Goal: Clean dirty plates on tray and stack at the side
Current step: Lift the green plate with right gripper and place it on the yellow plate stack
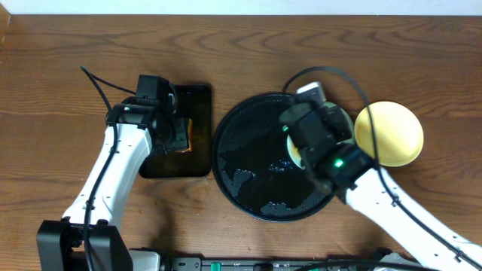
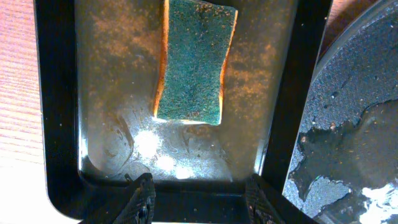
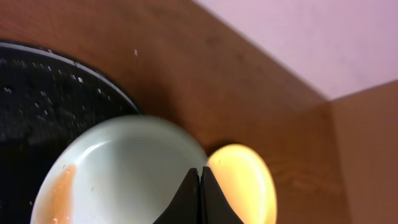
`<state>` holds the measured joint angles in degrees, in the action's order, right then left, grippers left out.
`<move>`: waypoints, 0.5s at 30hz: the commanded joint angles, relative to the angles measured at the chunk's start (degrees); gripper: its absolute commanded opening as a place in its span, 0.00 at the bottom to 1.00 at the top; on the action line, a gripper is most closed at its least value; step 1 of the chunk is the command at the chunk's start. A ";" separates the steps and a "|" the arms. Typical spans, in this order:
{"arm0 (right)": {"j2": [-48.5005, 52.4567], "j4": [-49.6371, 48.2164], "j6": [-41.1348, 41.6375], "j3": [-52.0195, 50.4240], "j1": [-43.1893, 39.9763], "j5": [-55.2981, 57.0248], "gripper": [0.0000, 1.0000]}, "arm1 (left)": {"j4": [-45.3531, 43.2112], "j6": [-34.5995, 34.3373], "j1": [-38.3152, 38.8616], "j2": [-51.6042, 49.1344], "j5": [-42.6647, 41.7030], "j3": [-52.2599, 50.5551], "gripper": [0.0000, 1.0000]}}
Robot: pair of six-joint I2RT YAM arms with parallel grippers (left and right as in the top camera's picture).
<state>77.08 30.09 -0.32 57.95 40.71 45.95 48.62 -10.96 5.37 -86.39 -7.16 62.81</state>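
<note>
The large round black tray (image 1: 248,169) is wet; it also shows in the right wrist view (image 3: 43,81) and the left wrist view (image 2: 354,93). My right gripper (image 3: 199,171) is shut and empty above a pale mint plate (image 3: 118,168) with a brown streak, at the tray's right edge (image 1: 345,122). A pale yellow plate (image 1: 388,133) lies on the wood just right of it (image 3: 245,180). A third plate is out of view. My left gripper (image 2: 200,202) is open and empty over the small tray, short of the sponge (image 2: 194,62).
A small rectangular black tray (image 1: 192,162) with a green-yellow sponge lies left of the round tray (image 2: 62,124). The table's far edge meets a pale wall (image 3: 323,37). Bare wood-grain tabletop (image 1: 60,90) lies around both trays.
</note>
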 commanded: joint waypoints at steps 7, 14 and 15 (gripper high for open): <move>-0.57 -0.72 3.04 0.11 5.57 7.67 0.01 | 0.00 -0.76 -0.13 -0.07 0.11 -0.13 0.49; -0.57 5.97 20.35 0.11 -2.64 -8.79 0.06 | 0.02 -0.76 -0.13 -0.07 0.11 -0.13 0.49; -0.57 6.95 22.08 0.11 -4.90 -11.58 0.07 | 0.00 -0.76 -0.13 -0.09 0.09 -0.13 0.49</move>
<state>77.08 35.68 12.12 57.98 40.29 42.94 48.60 -10.96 5.37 -86.39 -7.16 62.81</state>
